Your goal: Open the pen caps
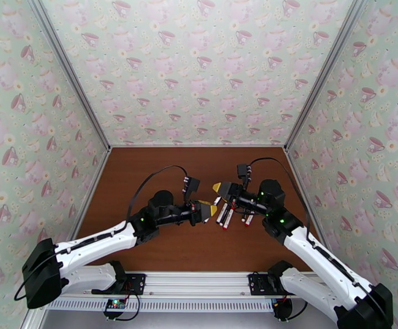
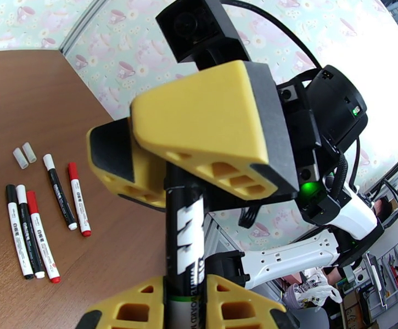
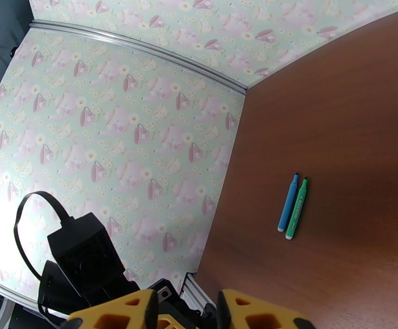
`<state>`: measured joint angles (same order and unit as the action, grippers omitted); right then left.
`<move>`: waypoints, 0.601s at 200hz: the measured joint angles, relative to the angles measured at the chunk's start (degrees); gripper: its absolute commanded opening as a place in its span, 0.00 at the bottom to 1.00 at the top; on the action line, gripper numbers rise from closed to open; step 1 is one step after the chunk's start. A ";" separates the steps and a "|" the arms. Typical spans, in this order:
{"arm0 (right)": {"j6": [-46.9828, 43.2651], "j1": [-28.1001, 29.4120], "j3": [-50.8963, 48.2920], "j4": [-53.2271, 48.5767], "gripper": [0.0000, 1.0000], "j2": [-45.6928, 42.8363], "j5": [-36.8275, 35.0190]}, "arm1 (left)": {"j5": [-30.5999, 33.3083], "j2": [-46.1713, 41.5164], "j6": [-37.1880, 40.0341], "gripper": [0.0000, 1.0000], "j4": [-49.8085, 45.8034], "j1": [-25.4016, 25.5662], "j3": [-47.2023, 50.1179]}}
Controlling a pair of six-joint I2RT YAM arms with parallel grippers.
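My left gripper (image 2: 182, 289) is shut on a black whiteboard marker (image 2: 183, 237) that stands upright between its yellow fingers. The marker's upper end runs between the fingers of my right gripper (image 2: 166, 160), which are shut around it and hide its cap. In the top view the left gripper (image 1: 208, 206) and right gripper (image 1: 219, 188) meet tip to tip above the table. Several capped markers lie on the wood, among them one with a red cap (image 2: 72, 170) and one with a black cap (image 2: 11, 191). Two whitish stubby cylinders (image 2: 24, 155) lie loose beside them.
A blue pen (image 3: 288, 203) and a green pen (image 3: 297, 208) lie side by side on the brown table (image 1: 144, 176), towards the left wall. The marker group (image 1: 224, 213) sits just below the grippers. Patterned walls close in three sides.
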<state>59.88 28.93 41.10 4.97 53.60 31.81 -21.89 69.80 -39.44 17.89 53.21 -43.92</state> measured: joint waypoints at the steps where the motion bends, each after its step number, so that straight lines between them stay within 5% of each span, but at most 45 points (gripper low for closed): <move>1: 0.02 0.00 0.00 0.00 0.27 0.00 0.00 | 0.00 0.00 0.00 0.00 0.02 0.00 0.00; 66: -0.76 0.00 0.39 -1.70 0.00 -0.59 -0.70 | -0.44 0.61 0.70 0.00 0.39 0.24 -0.48; 120: -1.88 0.74 4.68 -12.63 0.00 -3.02 -6.95 | 5.70 0.74 7.82 0.00 -11.98 3.76 -7.39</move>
<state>58.00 29.67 45.78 -7.66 50.59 24.86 -16.19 70.54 -31.62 5.91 56.97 -51.31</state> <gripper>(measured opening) 0.184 0.180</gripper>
